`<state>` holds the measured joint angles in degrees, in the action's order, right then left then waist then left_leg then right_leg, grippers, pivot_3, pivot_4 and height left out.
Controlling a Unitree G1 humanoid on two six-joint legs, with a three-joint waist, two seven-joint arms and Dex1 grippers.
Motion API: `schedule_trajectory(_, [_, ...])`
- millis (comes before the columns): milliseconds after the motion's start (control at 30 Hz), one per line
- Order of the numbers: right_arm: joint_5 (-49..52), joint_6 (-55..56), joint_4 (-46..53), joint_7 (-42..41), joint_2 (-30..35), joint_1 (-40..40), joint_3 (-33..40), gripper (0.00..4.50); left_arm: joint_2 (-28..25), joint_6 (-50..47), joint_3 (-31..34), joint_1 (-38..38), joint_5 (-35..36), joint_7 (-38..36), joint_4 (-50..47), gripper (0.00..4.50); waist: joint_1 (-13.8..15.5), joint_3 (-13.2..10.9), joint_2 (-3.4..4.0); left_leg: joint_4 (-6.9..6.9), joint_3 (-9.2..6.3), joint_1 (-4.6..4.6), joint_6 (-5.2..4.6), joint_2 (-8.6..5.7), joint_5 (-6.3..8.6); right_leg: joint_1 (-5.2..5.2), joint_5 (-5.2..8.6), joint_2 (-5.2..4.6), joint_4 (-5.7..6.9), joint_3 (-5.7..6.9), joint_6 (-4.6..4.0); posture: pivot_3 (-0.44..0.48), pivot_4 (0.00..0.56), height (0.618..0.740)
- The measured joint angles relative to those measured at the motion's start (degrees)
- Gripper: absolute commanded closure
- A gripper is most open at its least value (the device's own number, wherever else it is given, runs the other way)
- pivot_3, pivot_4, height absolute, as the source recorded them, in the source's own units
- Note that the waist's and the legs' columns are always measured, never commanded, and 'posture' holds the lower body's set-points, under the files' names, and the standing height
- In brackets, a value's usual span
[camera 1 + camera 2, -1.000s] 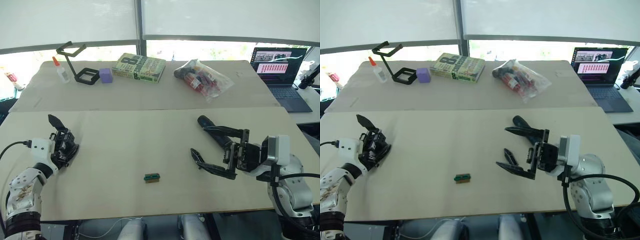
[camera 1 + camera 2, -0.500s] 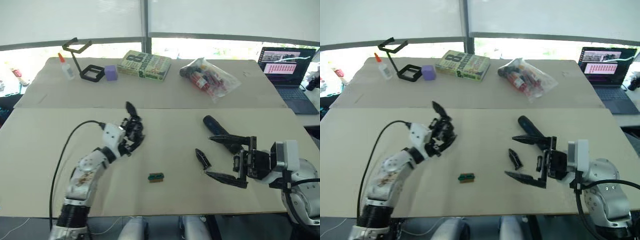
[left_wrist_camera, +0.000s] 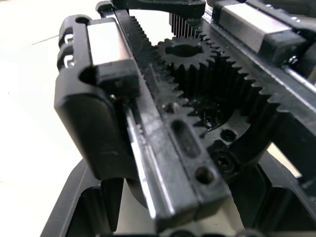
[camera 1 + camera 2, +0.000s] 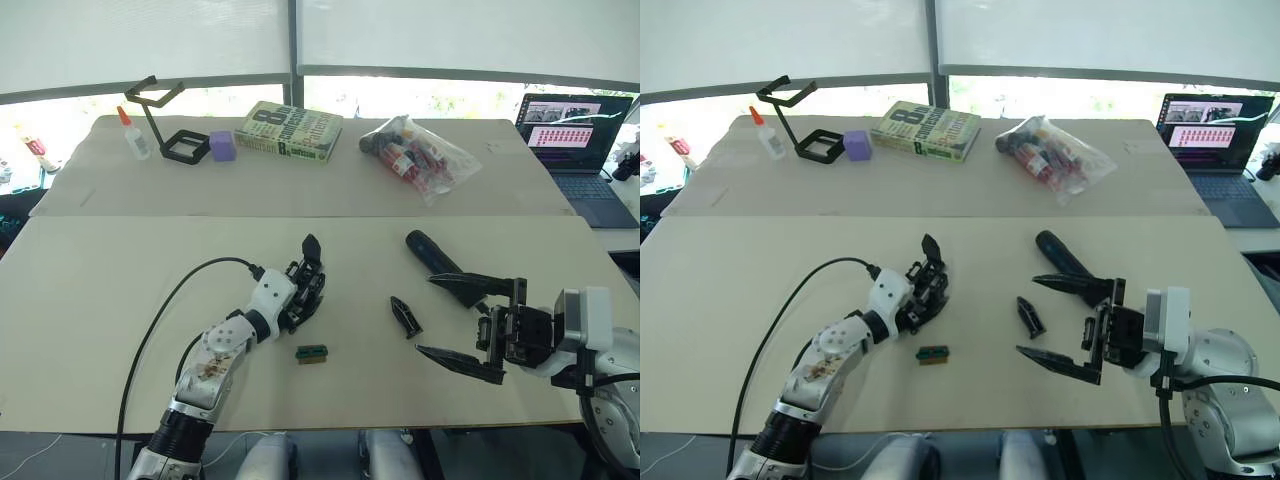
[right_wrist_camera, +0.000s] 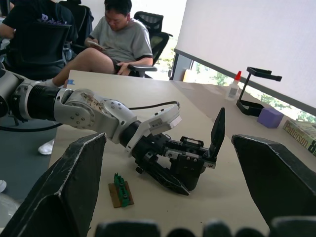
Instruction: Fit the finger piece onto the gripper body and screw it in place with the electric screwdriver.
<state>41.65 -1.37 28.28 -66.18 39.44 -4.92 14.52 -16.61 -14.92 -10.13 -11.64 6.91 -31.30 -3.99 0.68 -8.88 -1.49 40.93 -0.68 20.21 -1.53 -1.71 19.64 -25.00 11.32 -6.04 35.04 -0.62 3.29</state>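
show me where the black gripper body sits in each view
Left eye view: black gripper body mid-table, at the tip of the left arm.
Right eye view: same spot, a little left of centre.
Left wrist view: seen close up, its gear facing the camera.
Right wrist view: on the table, just beyond the block.
Shared landmark: small green block beside it in both eye views and the right wrist view.

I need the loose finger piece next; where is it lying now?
The finger piece lies on the table, right of centre, between the left claw and the open right claw, near the screwdriver.
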Motion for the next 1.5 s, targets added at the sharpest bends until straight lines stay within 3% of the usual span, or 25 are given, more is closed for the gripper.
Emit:
schedule_trajectory(33, [-0.09, 0.0, 0.11, 0.35, 0.0, -0.16, 0.0, 0.0, -0.43, -0.45, 0.04, -0.2, 0.54, -1.21, -0.02, 0.22, -0.01, 0.0, 0.01, 0.0, 0.0, 0.0, 0.0, 0.0, 0.0, 0.0, 0.0, 0.0, 0.0, 0.0, 0.0, 0.0, 0.15, 0.74])
schedule_trajectory(67, [-0.16, 0.0, 0.42, 0.72, 0.0, -0.26, 0.0, 0.0, -1.45, -0.72, 0.05, -0.24, 1.7, -3.08, -0.18, 0.08, -0.02, 0.01, 0.01, 0.0, 0.0, 0.0, 0.0, 0.0, 0.0, 0.0, 0.0, 0.0, 0.01, 0.0, 0.0, 0.0, 0.15, 0.74])
schedule_trajectory(267, [-0.17, -0.03, 1.81, 2.75, 0.01, -0.92, 0.17, 0.0, -10.07, 0.17, 3.07, 0.5, 4.83, -11.97, 0.02, 0.08, -0.38, 0.01, 0.04, -0.01, 0.02, -0.03, 0.01, 0.02, 0.0, -0.01, 0.0, 0.02, 0.0, 0.01, 0.0, 0.0, 0.15, 0.74])
schedule_trajectory(367, [-0.2, -0.06, 2.11, 3.25, 0.15, -1.62, 0.45, 0.0, -14.14, 3.27, 6.3, -0.58, 7.11, -18.4, 4.63, 0.08, -0.18, 0.02, 0.05, 0.02, 0.02, -0.03, -0.01, 0.0, 0.0, 0.01, 0.0, 0.02, 0.01, 0.02, 0.0, 0.0, 0.15, 0.74])
schedule_trajectory(500, [-0.99, -0.07, 2.2, 3.74, 0.78, -2.38, 0.81, 0.0, -17.23, 8.26, 6.05, -5.07, 8.73, -29.04, 12.26, 0.08, 0.27, 0.02, 0.05, 0.04, -0.03, -0.03, -0.03, -0.23, -0.01, 0.06, 0.0, 0.0, -0.01, 0.09, 0.0, 0.0, 0.15, 0.74])
schedule_trajectory(767, [-2.11, 0.01, 2.37, 3.69, 0.78, -3.55, 1.36, 0.0, -11.5, 20.01, 2.4, -20.91, 5.63, -39.26, 36.43, 0.08, -0.05, 0.02, 0.05, 0.17, 0.06, -0.04, -0.16, -0.27, -0.04, 0.21, -0.01, 0.01, 0.02, 0.11, 0.04, 0.0, 0.15, 0.74])
schedule_trajectory(1033, [-2.12, 0.02, 2.46, 3.08, 0.79, -4.6, 2.2, 0.0, -6.9, 29.08, 1.29, -29.19, 1.88, -43.51, 52.35, 0.08, -0.1, 0.02, 0.05, 0.39, 0.06, -0.18, -0.7, -0.26, 0.23, 0.57, -0.06, 0.01, 0.02, 0.14, 0.13, 0.0, 0.15, 0.74])
schedule_trajectory(1133, [-2.13, 0.02, 2.48, 2.96, 0.79, -4.93, 2.44, 0.0, -6.35, 30.77, 1.5, -30.32, 1.7, -45.12, 55.26, 0.82, -0.11, 0.02, 0.05, 0.42, 0.05, -0.37, -0.78, -0.26, 0.28, 0.78, -0.06, 0.01, -0.05, 0.13, 0.15, 0.0, 0.15, 0.74])
schedule_trajectory(1233, [-2.2, 0.04, 2.48, 2.64, 0.79, -5.39, 2.8, 0.0, -6.09, 31.23, 2.76, -29.83, 2.48, -48.01, 55.63, 2.17, -0.12, 0.02, 0.05, 0.41, 0.06, -0.39, -0.78, -0.25, 0.28, 0.75, -0.06, 0.01, -0.01, 0.11, 0.15, 0.0, 0.15, 0.74])
schedule_trajectory(1367, [-2.35, 0.1, 2.45, 2.4, 0.79, -5.48, 3.06, 0.0, -4.93, 30.64, 4.91, -25.94, 4.78, -49.25, 50.92, 2.23, -0.17, 0.04, 0.09, 0.4, 0.05, -0.34, -0.75, -0.24, 0.26, 0.72, -0.07, 0.0, 0.0, 0.1, 0.17, 0.0, 0.15, 0.74])
schedule_trajectory(1500, [-2.61, 0.21, 2.4, 1.79, 0.79, -5.66, 3.18, 0.0, -3.91, 27.81, 5.84, -19.9, 5.14, -42.71, 41.18, 2.23, -0.01, 0.03, 0.09, 0.51, -0.02, -0.25, -0.75, -0.21, 0.26, 0.69, -0.09, -0.04, -0.03, 0.09, 0.2, 0.0, 0.15, 0.74])
